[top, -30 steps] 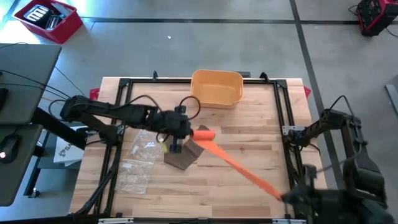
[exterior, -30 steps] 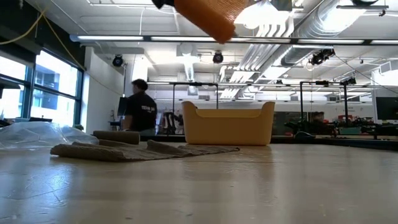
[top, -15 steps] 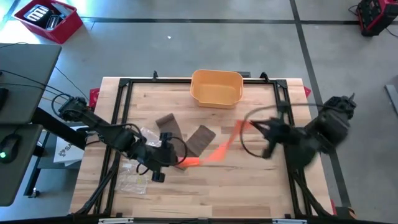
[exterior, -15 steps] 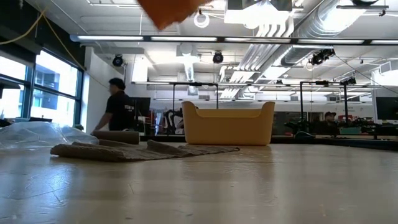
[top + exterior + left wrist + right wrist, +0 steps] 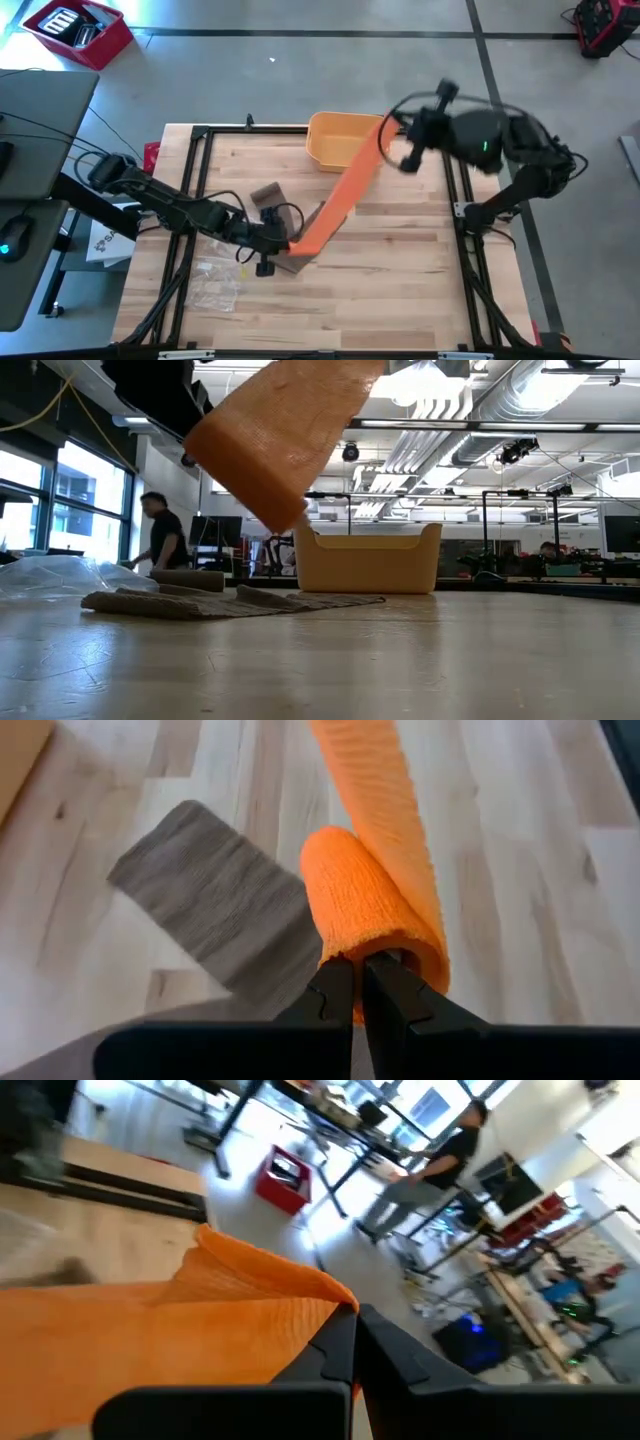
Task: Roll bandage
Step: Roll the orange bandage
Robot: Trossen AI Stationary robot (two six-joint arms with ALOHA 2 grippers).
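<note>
Two pincers stretch one orange bandage (image 5: 340, 195) taut above the wooden tabletop (image 5: 400, 280), the strip running in a slant from beside the yellow bin (image 5: 345, 140) down toward the tabletop's middle. At the low end, well away from the bin, the left pincer (image 5: 358, 982) is clenched on the rolled-up core of the bandage, as the left wrist view shows, with the loose strip leading off the roll. At the high end, just beside the bin's far right corner, the right pincer (image 5: 352, 1342) is clamped shut on the free tail, its edge bunched between the fingers. Grey cloth strips (image 5: 268, 194) lie flat under and beside the roll, and a crumpled clear plastic bag (image 5: 215, 280) sits farther from the bin, near the tabletop's left edge. A person (image 5: 160, 532) walks in the room beyond the bin. Judging from this pose, the danger is tension: pull too hard and the tail could slip from the right pincer or the roll unwind; too slack, and the strip may wind crooked or snag the grey cloth.
</note>
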